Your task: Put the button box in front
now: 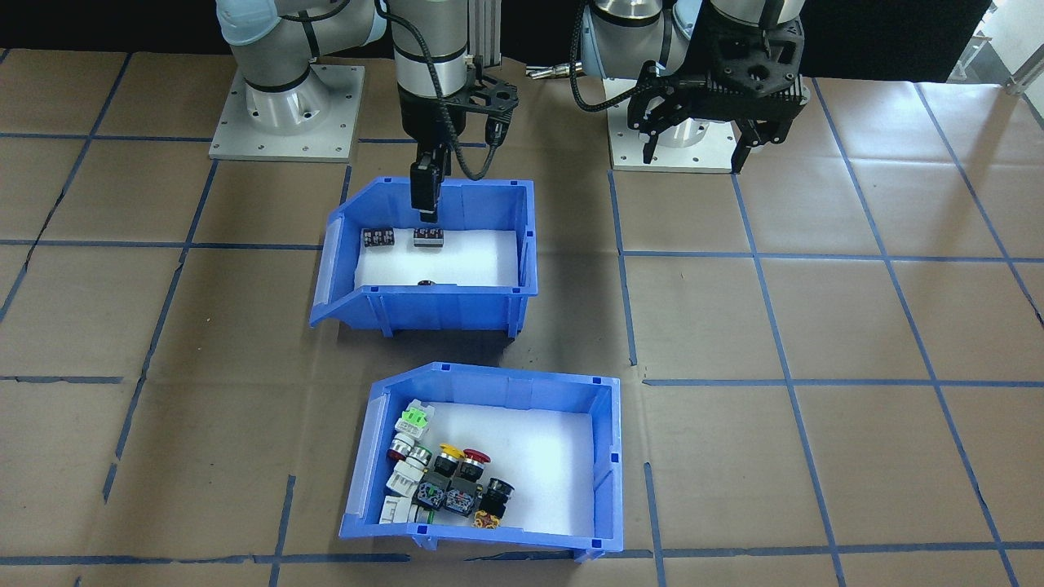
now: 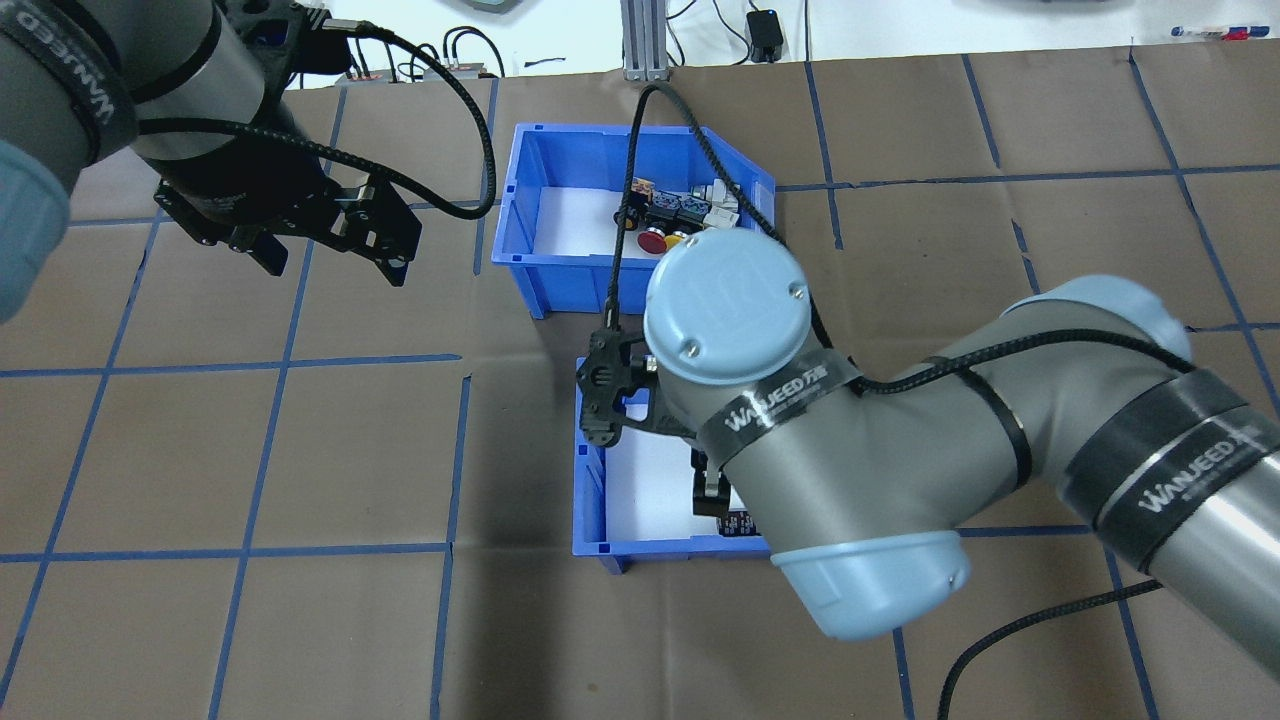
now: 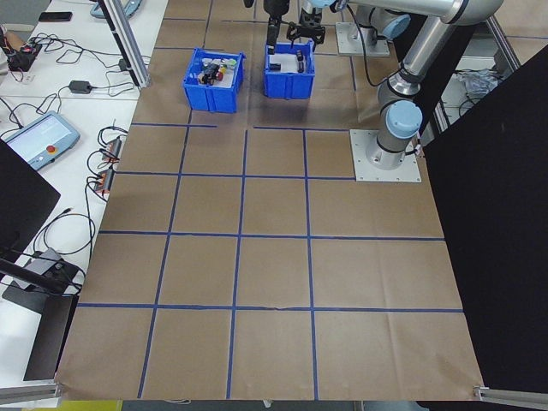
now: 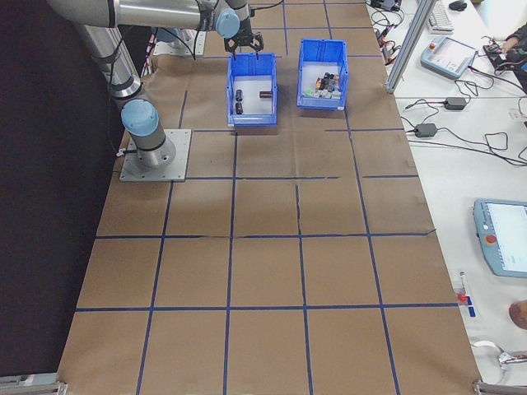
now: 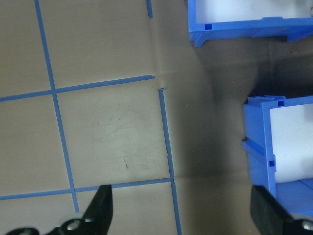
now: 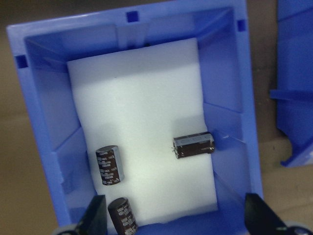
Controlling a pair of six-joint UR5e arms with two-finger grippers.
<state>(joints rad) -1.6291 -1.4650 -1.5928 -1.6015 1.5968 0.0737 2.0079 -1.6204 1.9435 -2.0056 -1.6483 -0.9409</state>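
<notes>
Three black cylinders show from the right wrist; both grippers' jaws gape empty.

Right arm: extended forward, wrist turned straight down. Right gripper: hung vertical, fingers wide apart in the wrist view, nothing between them.

Left arm: drawn back near its base, wrist angled downward. Left gripper: raised well above the surface, both black fingers spread wide, empty. The two grippers stood well apart.
</notes>
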